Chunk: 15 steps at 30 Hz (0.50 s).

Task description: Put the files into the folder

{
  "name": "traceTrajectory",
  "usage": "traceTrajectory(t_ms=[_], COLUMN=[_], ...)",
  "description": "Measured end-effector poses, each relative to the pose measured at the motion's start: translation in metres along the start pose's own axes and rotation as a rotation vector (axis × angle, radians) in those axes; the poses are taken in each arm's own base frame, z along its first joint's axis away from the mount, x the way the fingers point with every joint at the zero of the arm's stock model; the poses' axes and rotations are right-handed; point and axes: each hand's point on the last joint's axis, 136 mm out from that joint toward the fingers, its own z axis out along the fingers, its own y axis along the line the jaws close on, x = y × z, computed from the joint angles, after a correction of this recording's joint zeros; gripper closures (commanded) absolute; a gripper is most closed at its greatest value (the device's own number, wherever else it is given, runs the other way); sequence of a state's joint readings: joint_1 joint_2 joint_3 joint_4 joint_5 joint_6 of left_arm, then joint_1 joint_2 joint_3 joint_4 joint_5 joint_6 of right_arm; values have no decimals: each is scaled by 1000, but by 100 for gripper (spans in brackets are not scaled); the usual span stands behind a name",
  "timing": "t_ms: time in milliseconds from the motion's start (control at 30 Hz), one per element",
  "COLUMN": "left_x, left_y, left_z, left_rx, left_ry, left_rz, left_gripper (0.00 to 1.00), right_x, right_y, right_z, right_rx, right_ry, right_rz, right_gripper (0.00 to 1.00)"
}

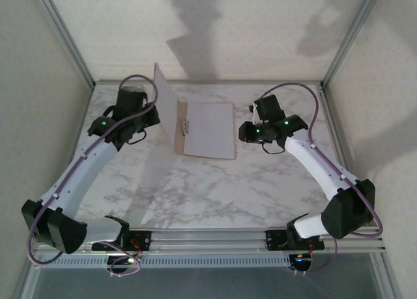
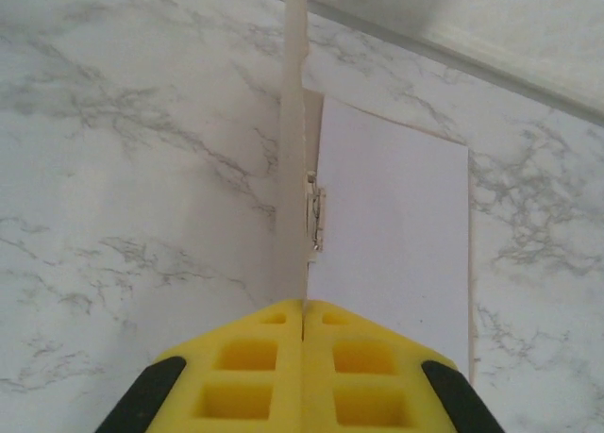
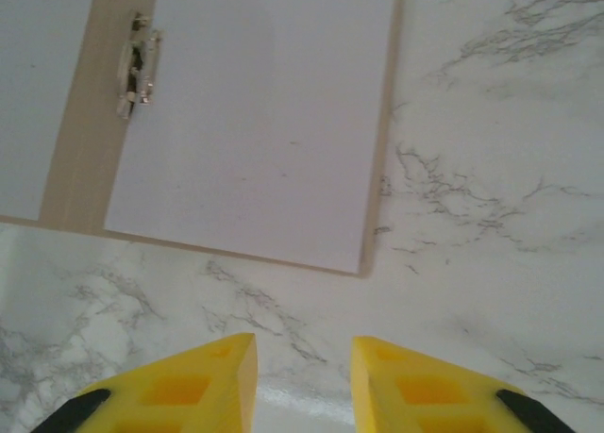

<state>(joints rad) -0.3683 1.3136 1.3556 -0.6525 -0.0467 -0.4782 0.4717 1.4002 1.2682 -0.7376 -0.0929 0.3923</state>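
The left gripper (image 2: 302, 358) is closed tight. Its yellow fingers are pressed together on the near edge of the folder's (image 3: 85, 150) front cover (image 2: 293, 122). The cover stands almost upright and shows edge-on as a pale strip running up the middle of the left wrist view. Just right of that strip sits the metal clip (image 2: 317, 219) on the spine. Beyond it lie the files (image 2: 392, 216), white sheets flat on the folder's back half. A thin tan margin shows along their right edge, so they look squarely inside. In the overhead view the folder lies just above the centre of the frame on the marble desk (image 1: 195, 195).

The right gripper (image 3: 302, 376) hangs partly open with nothing between its fingers. It is over bare desk at the bottom of its own view, just off the folder's lower right corner.

With the sheets apparently in place, the step in hand looks to be shutting the cover over them. It would go best if the pinched edge were swung in an arc about the spine, toward the right of the overhead frame. A straight pull across would likely drag the whole folder. The cover should be let go only once it is low over the sheets, so it drops flat without fanning them out. Whether the clip grips the sheets I cannot tell, so they may slide. The right gripper is near where the cover's free edge should land, so it ought either to steady the folder's corner or to move clear.
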Motion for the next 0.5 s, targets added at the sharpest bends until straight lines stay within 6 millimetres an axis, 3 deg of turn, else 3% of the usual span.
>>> traceTrajectory(t_ms=[167,500], left_x=[11,55], left_y=[-36,-111], left_z=[2,29], left_rx=[-76,-218], left_ry=[13,46], left_rz=[120,329], left_gripper=[100,100], right_x=[3,-9], right_y=[-9,-48], right_z=[-3,-20], right_rx=[40,99], right_ry=[6,-44], right_rz=[8,127], right_gripper=[67,67])
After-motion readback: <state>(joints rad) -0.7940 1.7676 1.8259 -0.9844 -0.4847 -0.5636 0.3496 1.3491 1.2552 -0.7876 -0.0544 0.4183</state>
